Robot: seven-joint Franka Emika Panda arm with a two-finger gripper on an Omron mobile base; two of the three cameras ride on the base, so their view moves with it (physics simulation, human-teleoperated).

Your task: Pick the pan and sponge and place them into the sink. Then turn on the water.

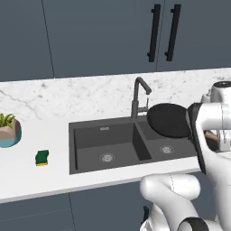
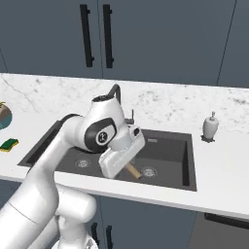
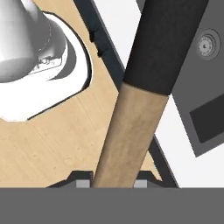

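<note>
As the left base view showed, we held the pan (image 1: 168,120) lifted and tipped on edge above the right basin of the sink (image 1: 90,131), its black disc just beside the faucet (image 1: 139,97). The sponge (image 1: 42,157) lay on the white worktop (image 1: 36,180) left of the sink, near a potted plant (image 1: 7,130). We judged the step in hand to be carrying the pan to the sink; the sponge and the water were not yet dealt with.

In the right base view, the wooden handle (image 2: 131,170) projected below the hand over the sink, and a white soap dispenser (image 2: 210,127) stood on the worktop to the right. No water ran from the faucet.

In the hand view, the gripper (image 3: 110,183) had its fingers pinching the light-brown handle near its end, with the dark pan body beyond it.

We judged that the next move called for lowering the pan into a basin, clear of the faucet, before releasing.

The worktop was white, backed by veined marble, with dark blue-grey cabinets above and below.
</note>
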